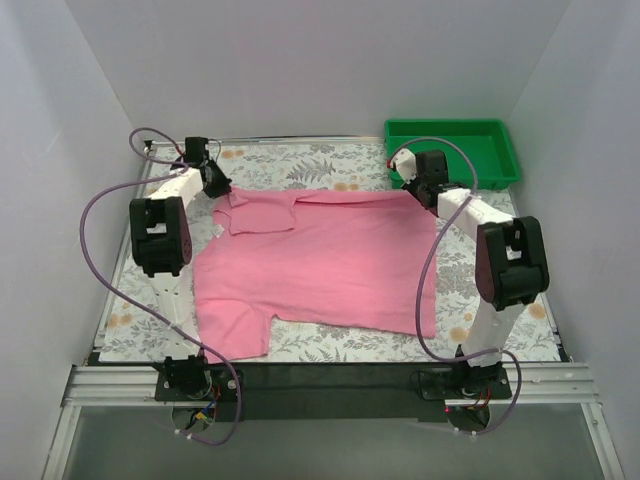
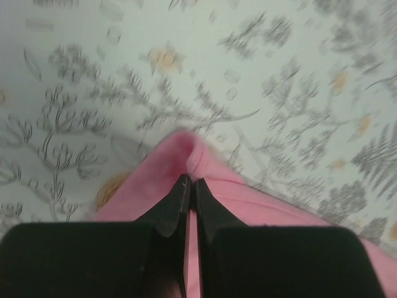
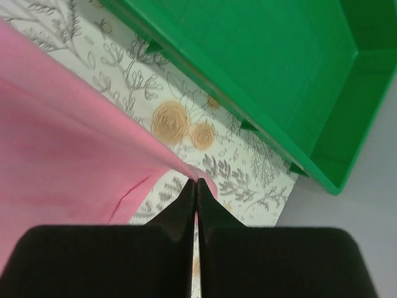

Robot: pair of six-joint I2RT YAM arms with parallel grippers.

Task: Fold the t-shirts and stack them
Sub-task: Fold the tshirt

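L gripper (image 2: 189,180) & R gripper (image 3: 196,181) were pinched shut on far corners of the t-shirt (image 1: 320,265), starting a fold. Next needed: open L & close it again for a fresh grip

From above, the left gripper (image 1: 213,183) and right gripper (image 1: 416,192) are too small to show their fingertips, and each wrist covers a far corner of the plain pink short-sleeved t-shirt (image 1: 330,260). The right wrist also hides the near left corner of the green plastic tray (image 1: 500,168). In the left wrist view the floral-printed table cover (image 2: 291,68) is blurred, and the black gripper body masks the shirt along the bottom edge. In the right wrist view the tray runs past the top and right edges, and the shirt past the left. How much fabric sits between either pair of fingers cannot be made out.
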